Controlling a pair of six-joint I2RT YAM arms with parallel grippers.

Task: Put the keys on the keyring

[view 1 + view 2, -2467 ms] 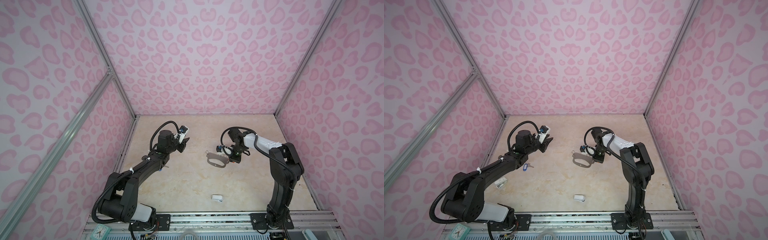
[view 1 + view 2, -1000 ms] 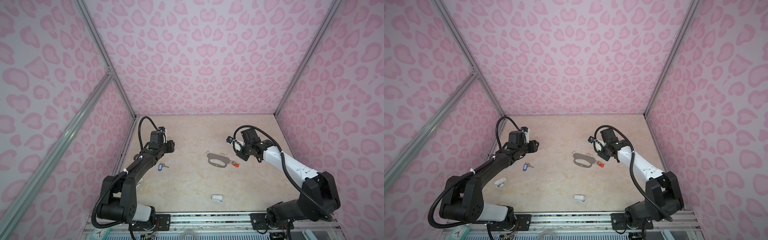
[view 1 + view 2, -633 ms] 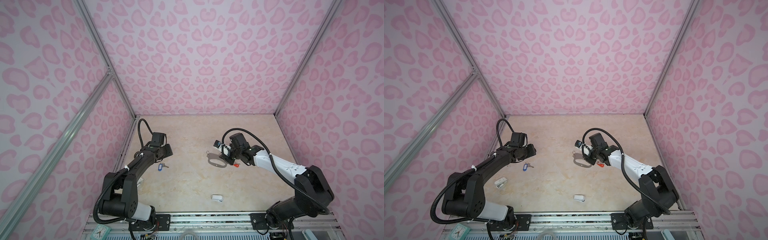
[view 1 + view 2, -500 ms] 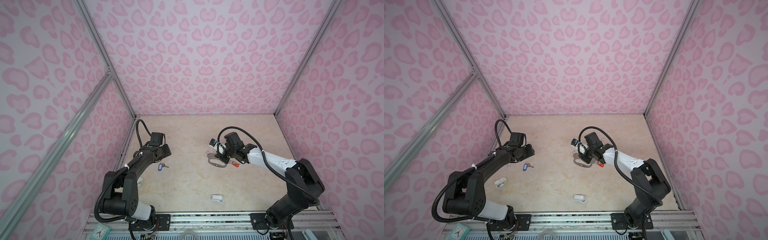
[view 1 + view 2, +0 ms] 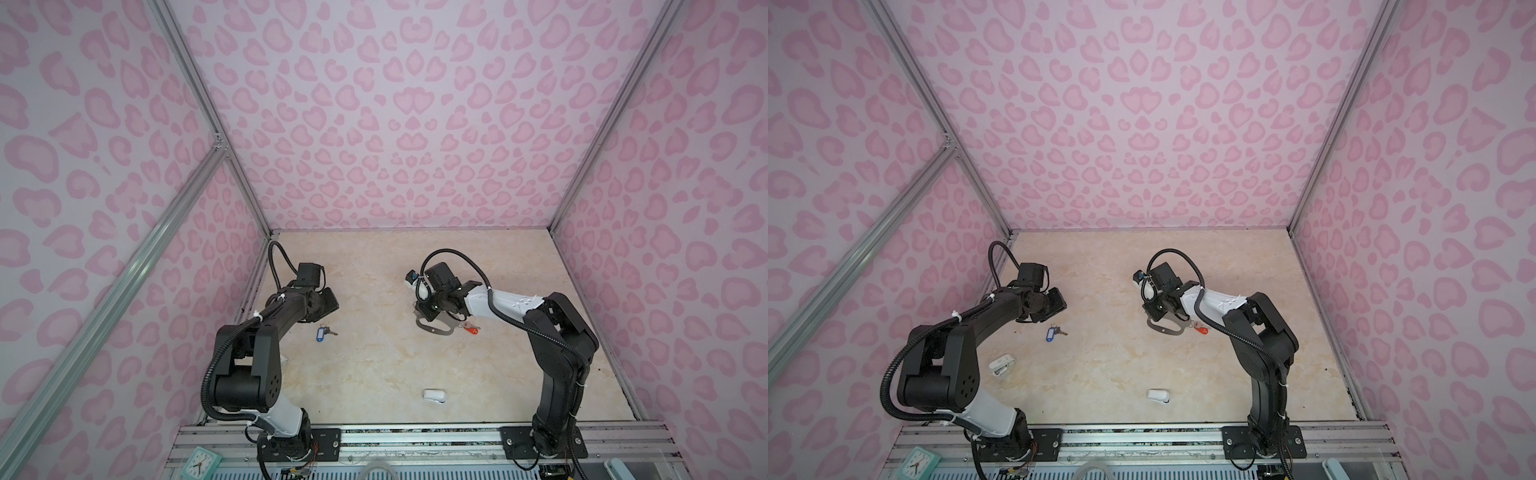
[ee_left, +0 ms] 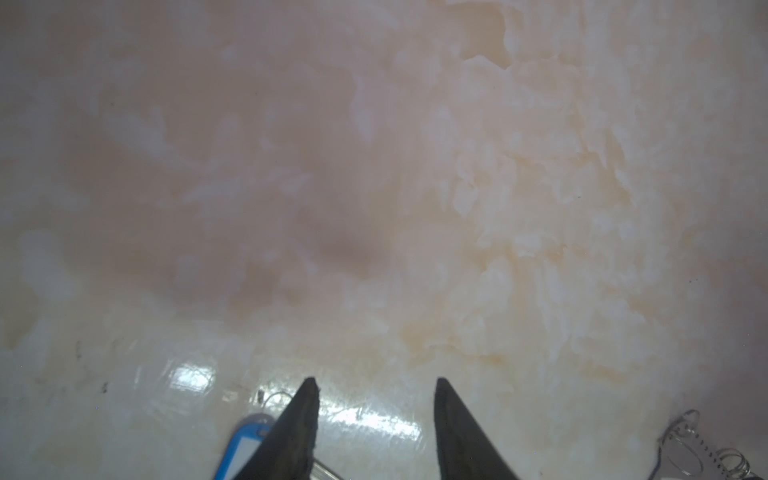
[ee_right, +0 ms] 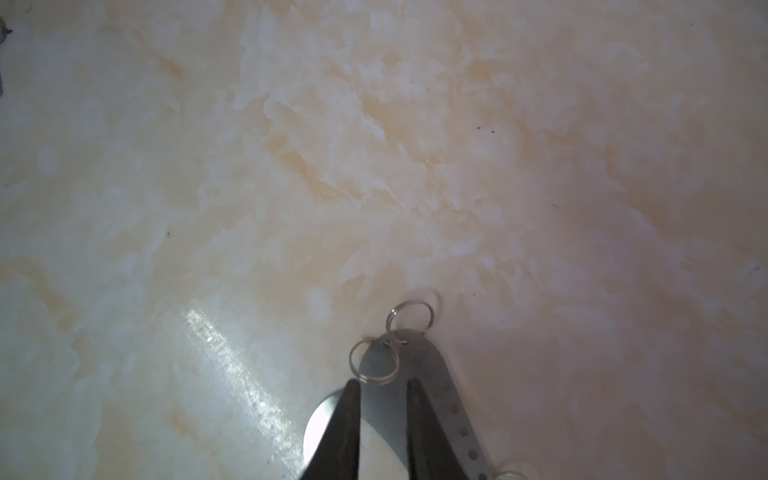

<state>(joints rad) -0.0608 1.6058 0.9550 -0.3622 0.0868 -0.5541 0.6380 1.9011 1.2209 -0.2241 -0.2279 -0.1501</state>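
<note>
The likely stiff, slippery keyring (image 7: 415, 361) is being straddled at its cut-out rim by the narrowly parted right hand (image 7: 382, 381); the left hand (image 6: 375, 379) is being held apart.

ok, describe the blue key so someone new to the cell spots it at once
On the beige table, look left, just below the left hand in a top view. The blue key lies flat there, not held. It alone has a blue oblong tag; the other key, by the keyring on the right, has a red one.
</note>
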